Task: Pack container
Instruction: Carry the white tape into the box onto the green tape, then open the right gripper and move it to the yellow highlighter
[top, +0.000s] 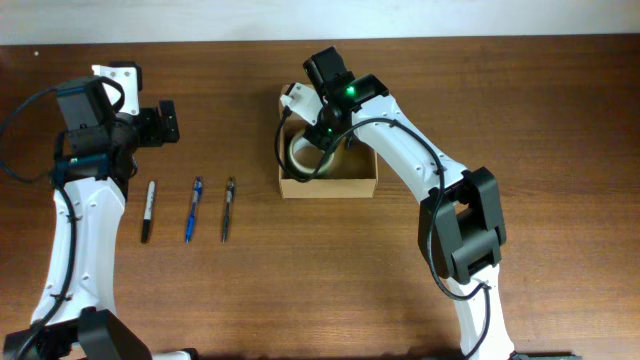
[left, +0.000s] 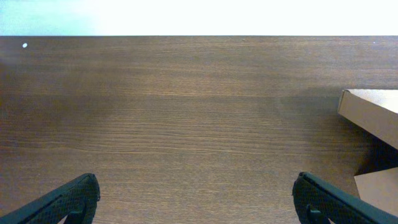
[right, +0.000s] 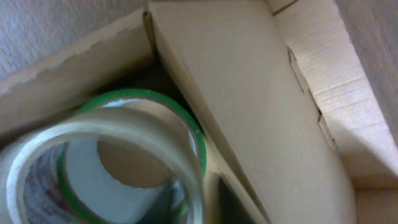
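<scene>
Box (top: 345, 186) sits mid-table, right of three pens (top: 196, 208). Right gripper (top: 322, 128) reaches into box at tape roll (top: 301, 157); jaws slightly open, whether opening or closing cannot be told. Left gripper (left: 196, 200) spread wide, empty, over table (left: 186, 112).

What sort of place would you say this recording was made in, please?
Probably a robotics lab or test bench: a white left arm and right arm work at a wooden table, with a cardboard box, tape roll and row of pens.
</scene>
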